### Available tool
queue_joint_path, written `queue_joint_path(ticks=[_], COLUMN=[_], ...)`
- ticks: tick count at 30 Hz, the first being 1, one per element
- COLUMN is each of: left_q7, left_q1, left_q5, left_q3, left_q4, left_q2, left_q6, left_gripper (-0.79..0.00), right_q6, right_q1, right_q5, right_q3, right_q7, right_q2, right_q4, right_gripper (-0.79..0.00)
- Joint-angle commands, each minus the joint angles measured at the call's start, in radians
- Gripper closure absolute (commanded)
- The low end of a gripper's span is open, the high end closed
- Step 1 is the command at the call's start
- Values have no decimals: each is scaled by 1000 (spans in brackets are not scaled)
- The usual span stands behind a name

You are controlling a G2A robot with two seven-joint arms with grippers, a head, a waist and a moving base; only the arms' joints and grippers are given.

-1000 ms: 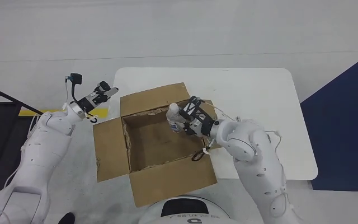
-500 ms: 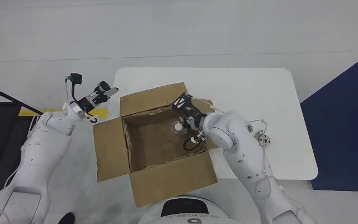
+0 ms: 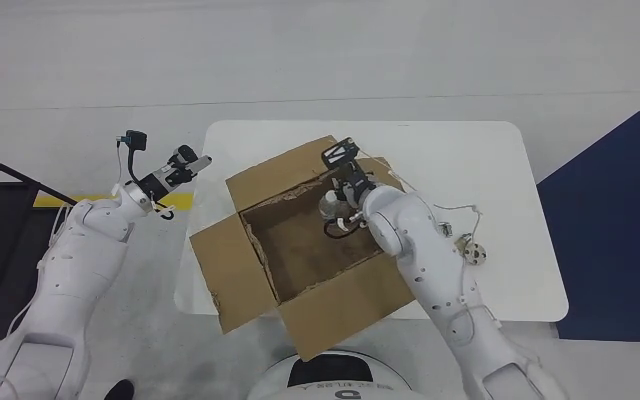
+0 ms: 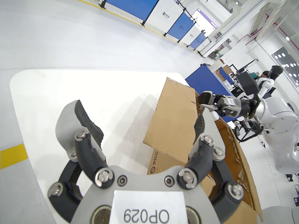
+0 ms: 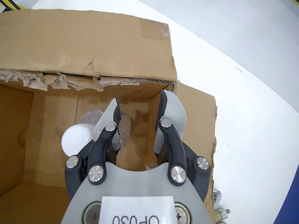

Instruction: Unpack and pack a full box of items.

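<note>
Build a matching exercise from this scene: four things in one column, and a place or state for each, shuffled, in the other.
Things
1. left gripper
2. right gripper
3. bottle
4. small metal part

Places or states
a. on the bare table, outside the cardboard box
b. open, at a corner of the box, beside the bottle
c. inside the box, in a corner
d. open and empty, apart from the box

Pairs: 1-d, 2-b, 3-c, 4-a
</note>
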Motion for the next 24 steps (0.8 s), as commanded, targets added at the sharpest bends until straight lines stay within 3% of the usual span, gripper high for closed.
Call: queue_joint_path(ticks=[1, 4, 5, 6, 9, 18, 24], left_q7=[0, 0, 0, 0, 0, 0, 0], left_q1=[0, 0, 0, 0, 0, 0, 0], left_q5=[0, 0, 0, 0, 0, 0, 0], left_q3=[0, 0, 0, 0, 0, 0, 0], left_q4=[0, 0, 0, 0, 0, 0, 0], left_q2=[0, 0, 0, 0, 0, 0, 0], left_q6=[0, 0, 0, 0, 0, 0, 0], left_gripper=[-785, -785, -785, -785, -785, -785, -785], right_q6=[-13, -44, -57, -69, -96, -96, -16], right_q1=[-13, -36, -47, -63, -128, -128, -118], right_q5=[21, 43, 51, 60, 97, 97, 64], right_q3=[16, 37, 46, 61, 137, 137, 168], right_q7=[8, 20, 20, 21, 30, 30, 0], right_q2=[3, 8, 11, 14, 28, 28, 29], right_q4=[-26, -74, -99, -127, -237, -237, -151], right_gripper=[-372, -388, -536, -785, -785, -785, -785])
